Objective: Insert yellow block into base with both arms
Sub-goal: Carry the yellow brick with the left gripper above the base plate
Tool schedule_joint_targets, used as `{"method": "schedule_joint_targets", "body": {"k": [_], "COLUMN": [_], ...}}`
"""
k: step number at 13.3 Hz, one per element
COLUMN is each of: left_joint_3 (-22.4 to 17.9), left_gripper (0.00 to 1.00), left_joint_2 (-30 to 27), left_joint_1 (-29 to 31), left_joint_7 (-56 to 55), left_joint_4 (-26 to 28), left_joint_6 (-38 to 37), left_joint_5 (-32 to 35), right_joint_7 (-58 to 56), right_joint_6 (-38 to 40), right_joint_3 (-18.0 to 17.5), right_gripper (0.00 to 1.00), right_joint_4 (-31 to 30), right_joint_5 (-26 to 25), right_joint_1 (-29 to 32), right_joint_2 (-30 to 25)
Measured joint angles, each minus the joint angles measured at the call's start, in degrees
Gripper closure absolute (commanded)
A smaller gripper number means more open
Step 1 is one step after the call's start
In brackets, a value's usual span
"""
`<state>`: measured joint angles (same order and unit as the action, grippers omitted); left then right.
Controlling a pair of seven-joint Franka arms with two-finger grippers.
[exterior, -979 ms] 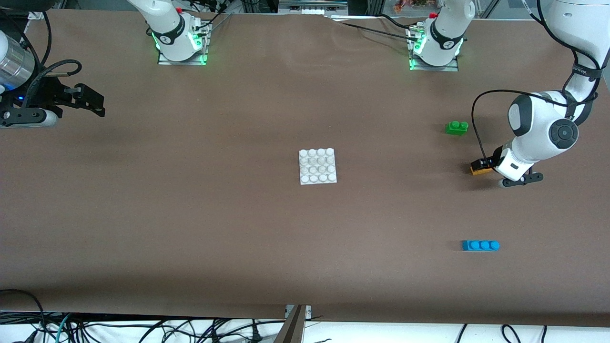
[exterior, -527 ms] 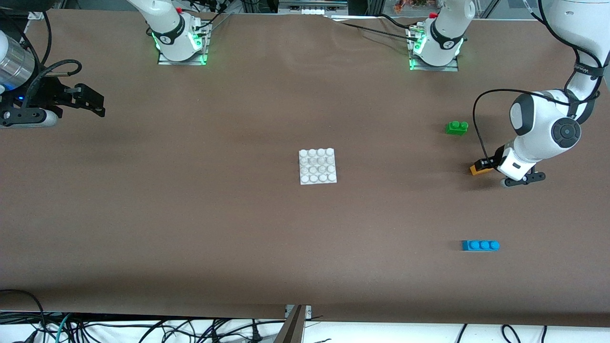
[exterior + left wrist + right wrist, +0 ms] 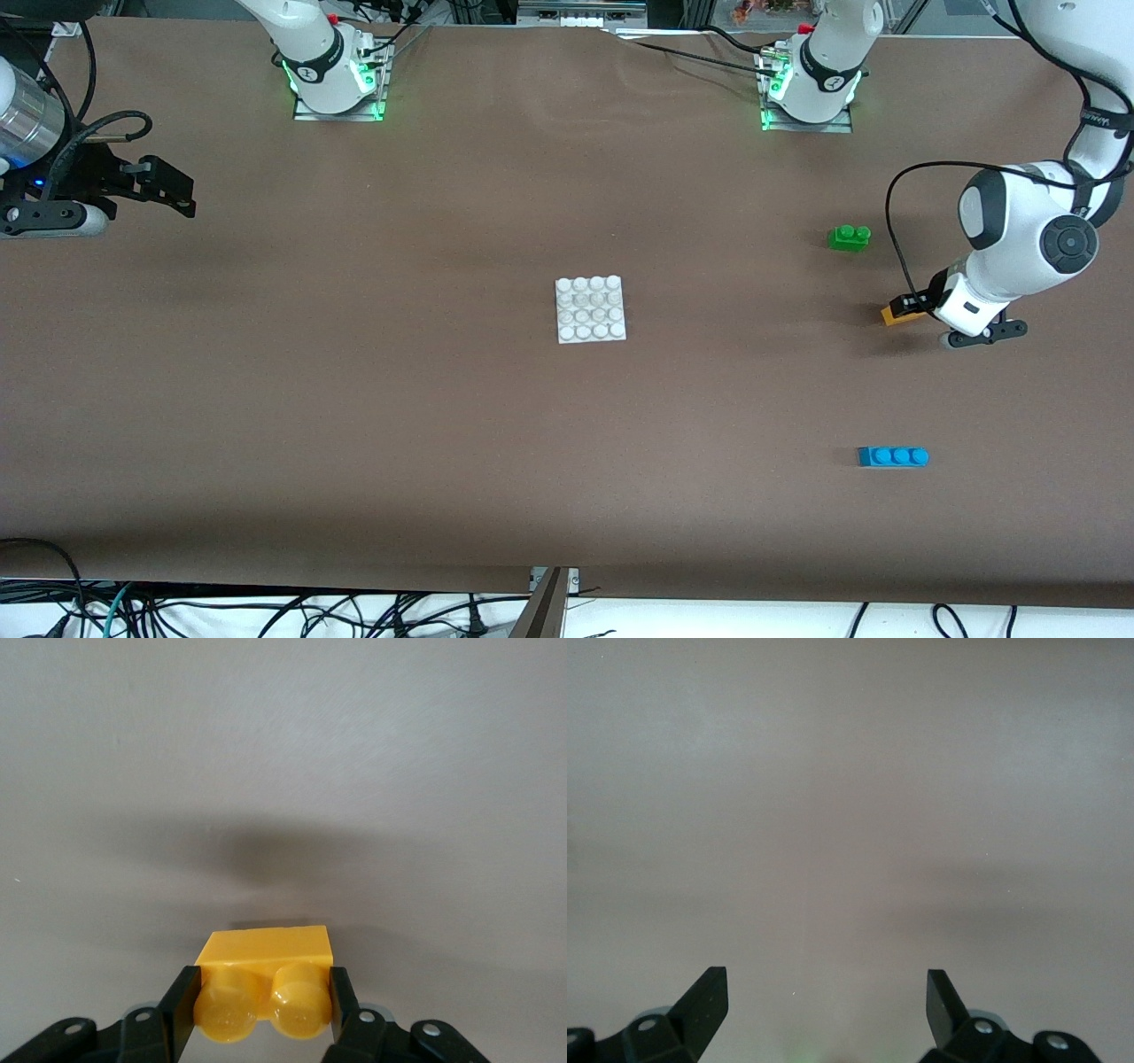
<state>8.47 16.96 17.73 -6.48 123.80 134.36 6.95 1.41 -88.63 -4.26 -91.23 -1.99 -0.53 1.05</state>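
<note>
**Block gripped and lifting at the left arm's end**

We see the left gripper (image 3: 257, 1005) with its fingers closed against both ends of the yellow block (image 3: 264, 979), studs facing the wrist camera. In the front view the block (image 3: 897, 314) sits at the gripper's tip, with the green brick (image 3: 849, 237) at roughly 11 o'clock from it and the blue brick (image 3: 893, 456) at about 6 o'clock. The base (image 3: 591, 308) lies mid-table, at 9 o'clock from the block and well apart from it.

Change over the last second: the left wrist and block have drifted slightly toward the left arm's end of the table, and the elbow has swung outward. In the wrist view a shadow lies on the table apart from the block, so we judge it is off the surface. We read this as pick done, carry to the base not yet begun.

Unchanged: base, green brick and blue brick sit where they were. The right gripper (image 3: 182, 190) waits over the right arm's end of the table, fingers wide apart (image 3: 709, 997), holding nothing.
</note>
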Motion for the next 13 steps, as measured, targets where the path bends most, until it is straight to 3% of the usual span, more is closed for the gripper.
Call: {"method": "schedule_joint_targets", "body": {"k": [6,9,13], "left_joint_3": [15.27,16.70,16.61], "left_gripper": [0.69,0.68,0.68], "left_joint_2": [-0.38,2.50,9.65], "left_joint_1": [-1.97,-8.89,-22.18], "left_joint_7": [-6.10,-8.20,-21.31], "left_joint_4": [-14.26,-21.90,-29.15], "left_joint_6": [-15.19,-19.10,-19.53], "left_joint_5": [-1.46,-5.87,-5.97], "right_joint_7": [-0.01,-0.01,-0.01], "right_joint_6": [-0.04,-0.06,-0.08], "right_joint_3": [-0.01,-0.01,-0.04], "right_gripper": [0.01,0.01,0.01], "right_joint_4": [0.01,0.01,0.02], "right_joint_5": [0.01,0.02,0.03], "right_joint_1": [0.00,0.00,0.00], "right_joint_2": [0.01,0.02,0.07]}}
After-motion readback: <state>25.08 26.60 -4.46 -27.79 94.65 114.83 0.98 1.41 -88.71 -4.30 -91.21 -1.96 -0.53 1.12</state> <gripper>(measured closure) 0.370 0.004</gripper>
